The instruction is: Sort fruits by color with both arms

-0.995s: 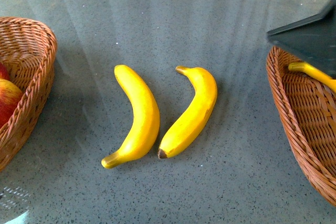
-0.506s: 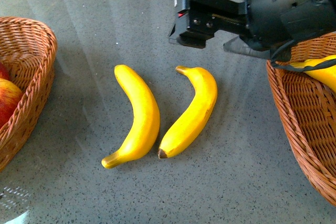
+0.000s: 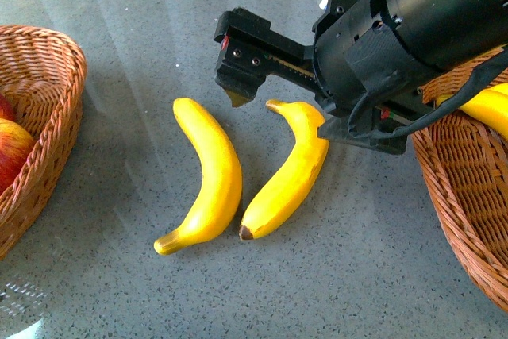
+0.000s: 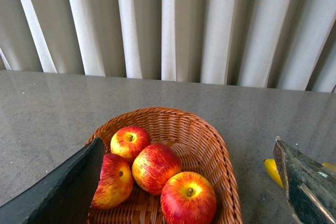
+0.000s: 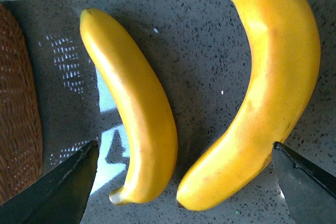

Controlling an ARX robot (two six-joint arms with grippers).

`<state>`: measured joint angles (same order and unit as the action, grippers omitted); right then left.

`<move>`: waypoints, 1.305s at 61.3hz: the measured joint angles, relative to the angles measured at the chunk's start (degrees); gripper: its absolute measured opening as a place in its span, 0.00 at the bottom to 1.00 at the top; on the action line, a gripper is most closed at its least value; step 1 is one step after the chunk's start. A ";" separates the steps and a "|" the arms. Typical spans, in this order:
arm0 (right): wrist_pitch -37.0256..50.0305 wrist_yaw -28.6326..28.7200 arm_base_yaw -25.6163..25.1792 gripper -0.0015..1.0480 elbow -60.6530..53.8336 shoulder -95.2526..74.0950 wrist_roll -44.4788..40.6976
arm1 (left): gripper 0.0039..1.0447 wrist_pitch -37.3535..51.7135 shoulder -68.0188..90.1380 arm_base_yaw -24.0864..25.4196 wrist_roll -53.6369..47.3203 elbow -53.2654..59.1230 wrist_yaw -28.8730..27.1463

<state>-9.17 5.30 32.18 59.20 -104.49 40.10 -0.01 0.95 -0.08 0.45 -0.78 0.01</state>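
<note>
Hovering right gripper (image 5: pixel 184 145) above two loose bananas, jaws spread wide and empty. Left banana (image 5: pixel 136 114) and right banana (image 5: pixel 268 87) both lie between my jaws on the table (image 3: pixel 357 275), so I probably must centre on one. Gap between them is narrow, tight for a finger. Banana basket (image 3: pixel 444 196) is back on my arm's side, path open. Left gripper (image 4: pixel 189 145) open, empty, held back short of apple basket (image 4: pixel 226 156), out of my way
</note>
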 joint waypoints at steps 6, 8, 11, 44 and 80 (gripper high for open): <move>-0.83 -0.42 0.46 0.91 -0.02 -0.55 2.43 | 0.91 0.00 0.00 0.00 0.00 0.00 0.00; -1.09 -0.57 0.63 0.91 0.00 -0.68 3.21 | 0.91 0.00 0.00 0.00 0.00 0.00 0.00; -1.53 -1.03 0.90 0.91 -0.02 -0.81 4.35 | 0.91 0.00 0.00 0.00 0.00 0.00 0.00; -2.47 -2.38 1.46 0.91 -3.13 -0.83 9.90 | 0.91 0.00 0.00 0.00 0.00 0.00 0.00; -2.51 -3.74 1.29 0.91 -3.43 -4.70 10.40 | 0.91 0.00 0.00 0.00 0.00 0.00 0.00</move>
<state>-11.68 1.56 33.47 55.77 -109.19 50.50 -0.01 0.95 -0.08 0.45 -0.78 0.01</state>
